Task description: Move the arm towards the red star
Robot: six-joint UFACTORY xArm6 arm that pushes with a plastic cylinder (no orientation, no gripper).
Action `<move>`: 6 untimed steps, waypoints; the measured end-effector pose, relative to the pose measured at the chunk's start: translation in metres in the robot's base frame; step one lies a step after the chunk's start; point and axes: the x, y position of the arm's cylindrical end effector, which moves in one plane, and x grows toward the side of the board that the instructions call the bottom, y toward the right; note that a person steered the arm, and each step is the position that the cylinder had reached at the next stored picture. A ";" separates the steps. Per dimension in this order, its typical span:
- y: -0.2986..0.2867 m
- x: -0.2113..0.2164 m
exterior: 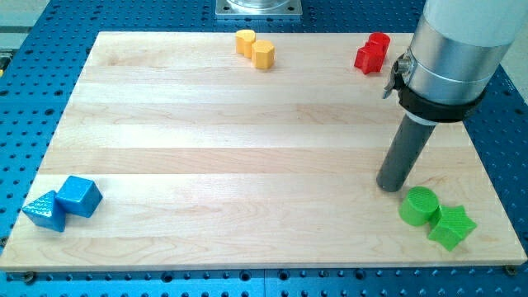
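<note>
Two red blocks sit touching near the board's top right corner: one (367, 59) in front and one (379, 41) behind it. I cannot tell which of them is the star. My tip (389, 187) rests on the board at the lower right, well below the red blocks and just up and left of a green cylinder (418, 205). The rod rises from the tip to the large grey arm body (450, 58), which stands just to the right of the red blocks in the view.
A green star (451, 227) touches the green cylinder at the bottom right. Two yellow blocks (245, 41) (263, 54) sit at the top centre. A blue cube (80, 195) and a blue triangular block (45, 211) sit at the bottom left. The wooden board (247, 148) lies on a blue perforated table.
</note>
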 end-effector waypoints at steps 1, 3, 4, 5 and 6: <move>0.000 0.000; 0.000 0.001; 0.000 0.001; 0.000 -0.006; 0.000 -0.057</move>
